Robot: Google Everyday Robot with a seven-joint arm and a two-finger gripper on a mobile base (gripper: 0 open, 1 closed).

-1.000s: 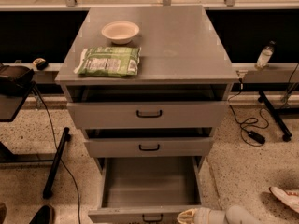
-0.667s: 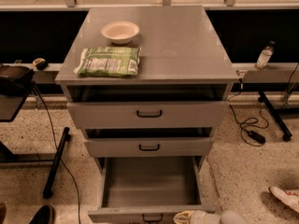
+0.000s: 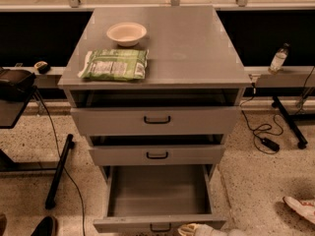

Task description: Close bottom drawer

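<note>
The bottom drawer (image 3: pixel 157 193) of the grey cabinet (image 3: pixel 162 38) is pulled far out, and its grey box is empty. Its front panel runs along the lower edge of the view, with the small black handle (image 3: pixel 160 227) fully in view. My gripper (image 3: pixel 191 228), pale and cream coloured, sits at the very bottom of the view. It is against the right part of the drawer front, just right of the handle. Most of it and the arm are out of view.
The middle drawer (image 3: pixel 157 155) and top drawer (image 3: pixel 157 120) stand slightly open. A bowl (image 3: pixel 127 33) and a green bag (image 3: pixel 114 64) lie on the cabinet top. A black stand (image 3: pixel 59 171) is at left. A cable (image 3: pixel 261 132), bottle (image 3: pixel 278 58) and shoe (image 3: pixel 300 208) are at right.
My gripper has slid a little left and lower along the drawer front, and less of the arm shows. The drawer looks slightly less far out than before.
</note>
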